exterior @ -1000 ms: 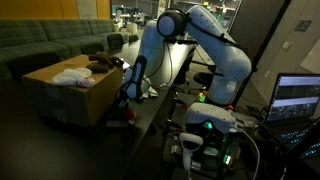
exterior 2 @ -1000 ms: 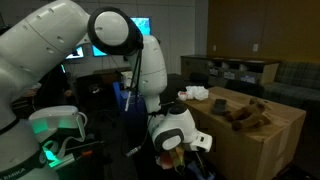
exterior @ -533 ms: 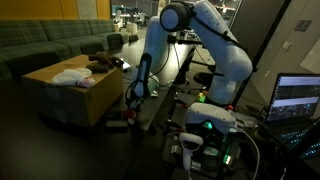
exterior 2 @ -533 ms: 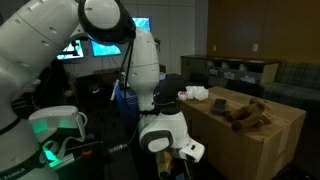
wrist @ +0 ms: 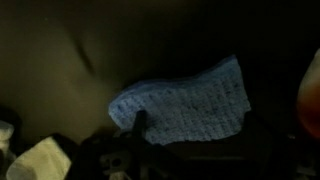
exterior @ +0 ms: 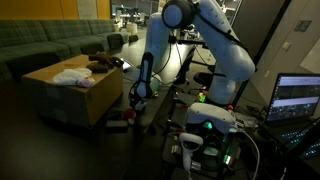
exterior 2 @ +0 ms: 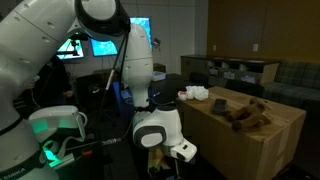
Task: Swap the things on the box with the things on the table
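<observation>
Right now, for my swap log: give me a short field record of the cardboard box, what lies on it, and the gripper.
box: large tan-brown cardboard box, flat top
on box: crumpled white cloth; brown fuzzy item, kind unclear
below wrist camera: light blue woven cloth, spread out, not gripped
gripper: Robotiq gripper open, low beside the box, nothing visibly held
lighting: dim, small details hard to read

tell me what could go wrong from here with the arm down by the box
The gripper hangs low beside the box; a swing could bump it and shift the white cloth on top. The wrist view is very dark, so a grab at the blue cloth might miss.
</observation>
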Robot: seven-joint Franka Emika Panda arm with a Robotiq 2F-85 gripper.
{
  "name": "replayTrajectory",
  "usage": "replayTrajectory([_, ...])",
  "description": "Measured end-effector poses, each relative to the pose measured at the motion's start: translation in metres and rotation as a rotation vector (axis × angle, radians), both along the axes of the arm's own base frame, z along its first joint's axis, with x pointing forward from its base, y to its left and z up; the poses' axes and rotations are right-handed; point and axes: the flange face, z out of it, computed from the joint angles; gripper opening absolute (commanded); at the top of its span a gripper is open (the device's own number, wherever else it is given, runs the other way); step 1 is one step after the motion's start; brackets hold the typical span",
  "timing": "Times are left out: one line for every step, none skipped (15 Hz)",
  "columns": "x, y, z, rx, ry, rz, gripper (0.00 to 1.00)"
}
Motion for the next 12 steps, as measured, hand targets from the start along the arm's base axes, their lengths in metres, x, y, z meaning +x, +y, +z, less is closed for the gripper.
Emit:
replayTrajectory([-0.001,0.000,0.002,-0.002,0.002,-0.010,1.00])
replayTrajectory([-0.001,-0.002,0.004,-0.004,0.000,-0.018,1.00])
replayTrajectory([0.001,-0.005,0.007,-0.007,-0.004,-0.025,1.00])
replayTrajectory([0.002,-0.009,0.011,-0.009,-0.010,-0.032,1.00])
replayTrajectory([0.005,-0.014,0.016,-0.010,-0.019,-0.040,1.00])
replayTrajectory([0.007,-0.018,0.022,-0.011,-0.029,-0.049,1.00])
replayTrajectory([0.010,-0.023,0.028,-0.012,-0.037,-0.059,1.00])
replayTrajectory([0.012,-0.028,0.034,-0.013,-0.044,-0.069,1.00])
replayTrajectory([0.014,-0.032,0.040,-0.011,-0.045,-0.078,1.00])
replayTrajectory([0.016,-0.035,0.046,-0.009,-0.041,-0.088,1.00])
replayTrajectory([0.017,-0.037,0.051,-0.005,-0.033,-0.103,1.00])
replayTrajectory([0.017,-0.038,0.055,0.002,-0.023,-0.124,1.00])
